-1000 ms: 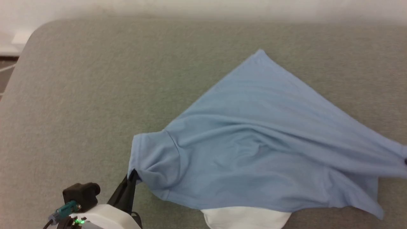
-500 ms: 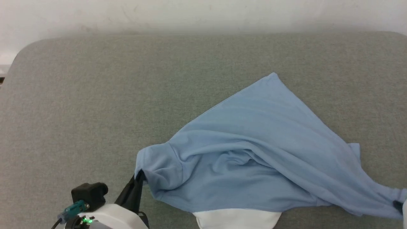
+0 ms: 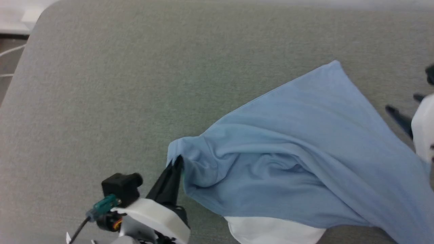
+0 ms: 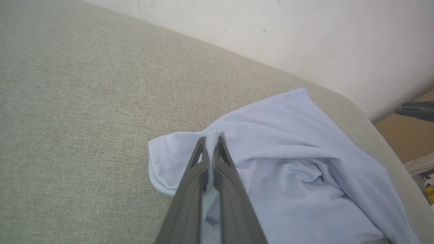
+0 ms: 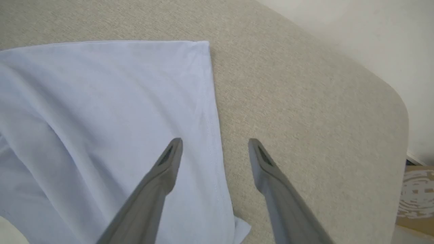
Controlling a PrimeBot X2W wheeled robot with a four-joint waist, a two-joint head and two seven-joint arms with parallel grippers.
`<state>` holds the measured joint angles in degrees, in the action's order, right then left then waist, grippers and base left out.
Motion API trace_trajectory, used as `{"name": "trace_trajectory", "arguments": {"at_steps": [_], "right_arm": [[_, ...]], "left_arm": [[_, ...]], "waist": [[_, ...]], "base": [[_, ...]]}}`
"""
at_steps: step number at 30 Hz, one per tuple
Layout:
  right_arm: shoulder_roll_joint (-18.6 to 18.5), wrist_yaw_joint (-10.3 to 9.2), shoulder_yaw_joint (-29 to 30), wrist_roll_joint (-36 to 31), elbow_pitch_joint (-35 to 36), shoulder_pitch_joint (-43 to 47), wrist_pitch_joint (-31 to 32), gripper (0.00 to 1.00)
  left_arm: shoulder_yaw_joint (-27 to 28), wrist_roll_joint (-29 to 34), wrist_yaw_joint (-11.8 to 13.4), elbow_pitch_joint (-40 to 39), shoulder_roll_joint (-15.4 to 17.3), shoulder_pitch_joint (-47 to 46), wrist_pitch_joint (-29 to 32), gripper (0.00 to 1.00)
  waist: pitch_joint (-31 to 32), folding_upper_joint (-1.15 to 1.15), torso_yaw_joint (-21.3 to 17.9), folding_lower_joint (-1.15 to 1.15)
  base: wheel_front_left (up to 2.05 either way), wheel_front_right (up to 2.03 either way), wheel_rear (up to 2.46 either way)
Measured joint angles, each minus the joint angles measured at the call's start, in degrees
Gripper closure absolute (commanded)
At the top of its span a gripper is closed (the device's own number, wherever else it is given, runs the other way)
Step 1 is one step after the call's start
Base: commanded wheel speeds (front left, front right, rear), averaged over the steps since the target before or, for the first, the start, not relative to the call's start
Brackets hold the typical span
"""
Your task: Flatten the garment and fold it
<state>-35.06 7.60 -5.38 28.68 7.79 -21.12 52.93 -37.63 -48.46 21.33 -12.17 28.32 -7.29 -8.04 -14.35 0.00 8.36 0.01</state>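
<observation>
Light blue garment (image 3: 305, 142) — white-edged, seemingly

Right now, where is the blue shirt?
In the head view the light blue shirt lies rumpled on the right half of the grey surface, its left end pinched by the left gripper; the open right gripper is at its right edge.

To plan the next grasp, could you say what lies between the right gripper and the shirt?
Only bare cushion separates right gripper from shirt, as the head view shows.

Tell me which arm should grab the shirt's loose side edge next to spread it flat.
Right. The right gripper is open above the garment's straight edge; the left gripper is shut on its sleeve end.
</observation>
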Motion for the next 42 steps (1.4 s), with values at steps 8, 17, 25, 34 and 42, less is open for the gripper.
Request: {"name": "trace_trajectory", "arguments": {"at_steps": [8, 17, 25, 34, 42], "right_arm": [[-1.83, 0.00, -8.69, -1.14, -14.29, -18.11, 0.23, 0.00], [-4.33, 0.00, -16.23, -2.05, -27.82, -24.85, -1.46, 0.00], [-7.67, -0.07, -23.03, -1.68, -30.45, -27.98, -1.60, 1.00], [-5.52, -0.03, -24.91, -1.11, -34.97, -29.00, -12.45, 1.00], [-5.02, 0.00, -24.60, 1.30, -33.84, -29.23, -24.01, 1.00]], "left_arm": [[-4.15, 0.66, -2.13, 2.00, -7.27, -3.90, -0.60, 1.00], [-6.87, 1.20, -4.14, 5.50, -11.81, -6.32, -2.08, 1.00], [-7.36, 1.44, -4.61, 6.77, -12.51, -7.06, -2.57, 1.00], [-6.21, 2.21, -4.27, 7.08, -9.94, -7.30, -2.49, 1.00], [-1.27, 3.94, -1.31, 3.21, -2.01, -7.60, -1.99, 1.00]], "waist": [[-5.27, 0.00, 6.36, 0.01], [-9.81, 0.00, 13.90, 0.00], [-12.68, 0.00, 17.43, -0.04], [-11.02, 0.00, 15.62, 0.00], [-5.45, 0.00, 11.20, 0.00]], "base": [[0.00, 0.00, 0.00], [0.00, 0.00, 0.00], [0.00, 0.00, 0.00], [0.00, 0.00, 0.00], [0.00, 0.00, 0.00]]}}
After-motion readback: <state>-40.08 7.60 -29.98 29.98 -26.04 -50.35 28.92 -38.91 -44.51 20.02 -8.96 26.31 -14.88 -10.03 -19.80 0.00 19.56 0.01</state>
